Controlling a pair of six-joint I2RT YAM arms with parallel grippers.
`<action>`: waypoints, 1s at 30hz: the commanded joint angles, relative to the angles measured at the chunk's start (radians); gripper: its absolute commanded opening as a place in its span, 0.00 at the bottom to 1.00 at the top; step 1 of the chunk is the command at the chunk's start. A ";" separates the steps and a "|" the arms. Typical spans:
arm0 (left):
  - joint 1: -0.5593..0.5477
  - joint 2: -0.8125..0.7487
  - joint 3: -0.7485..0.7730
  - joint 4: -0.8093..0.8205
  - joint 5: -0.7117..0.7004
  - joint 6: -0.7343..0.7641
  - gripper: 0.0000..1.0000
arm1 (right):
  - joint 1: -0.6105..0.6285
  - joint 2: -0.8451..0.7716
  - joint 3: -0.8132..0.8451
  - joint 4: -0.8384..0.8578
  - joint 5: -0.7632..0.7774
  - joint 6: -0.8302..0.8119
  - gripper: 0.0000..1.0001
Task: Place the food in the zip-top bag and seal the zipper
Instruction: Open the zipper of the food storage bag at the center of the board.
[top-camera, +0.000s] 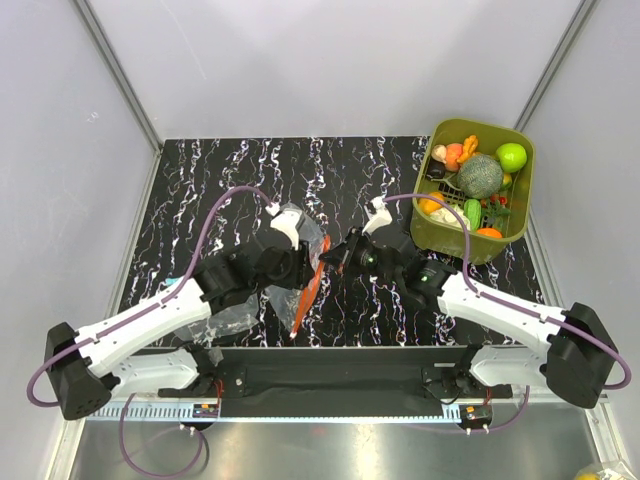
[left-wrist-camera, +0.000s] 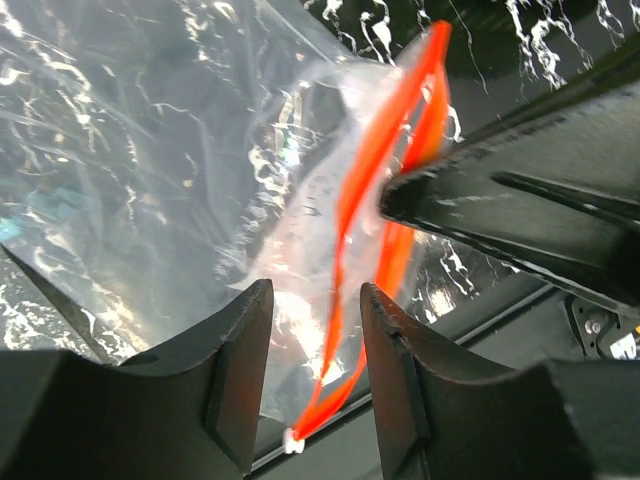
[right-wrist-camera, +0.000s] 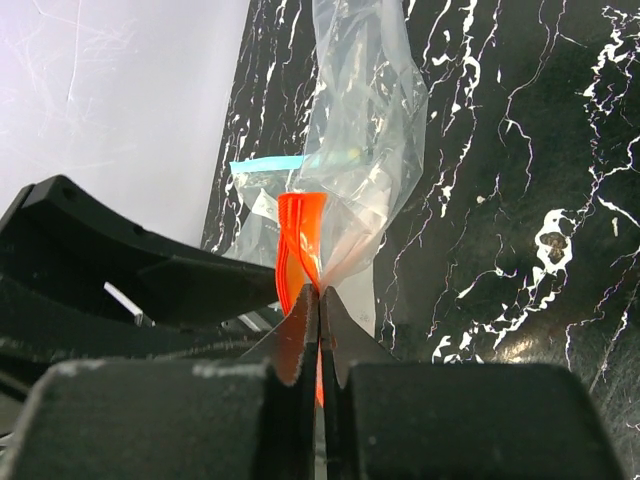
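Observation:
The clear zip-top bag (top-camera: 283, 262) lies mid-table, its red-orange zipper (top-camera: 312, 280) running toward the near edge. My right gripper (top-camera: 335, 256) is shut on the zipper strip (right-wrist-camera: 300, 240); its jaws pinch the strip in the right wrist view. My left gripper (top-camera: 300, 265) is open, its fingers (left-wrist-camera: 235, 350) on either side of the zipper (left-wrist-camera: 365, 210) without touching it. The bag (left-wrist-camera: 200, 180) looks empty. The food (top-camera: 481, 175), with oranges, a green apple and a netted melon, sits in the tub.
The olive-green tub (top-camera: 447, 236) stands at the far right of the black marbled table (top-camera: 220, 180). A second clear bag with a teal-blue strip (right-wrist-camera: 265, 163) lies under the first one. White walls enclose the table.

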 joint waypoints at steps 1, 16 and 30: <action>0.022 -0.020 -0.011 0.034 -0.027 -0.014 0.45 | 0.007 -0.032 0.003 0.029 0.006 -0.020 0.00; 0.016 0.061 -0.008 0.110 0.069 -0.007 0.00 | 0.007 -0.016 -0.002 0.018 0.015 -0.005 0.00; -0.003 0.159 0.238 -0.147 -0.148 0.050 0.00 | 0.013 0.058 -0.011 -0.149 0.079 0.012 0.78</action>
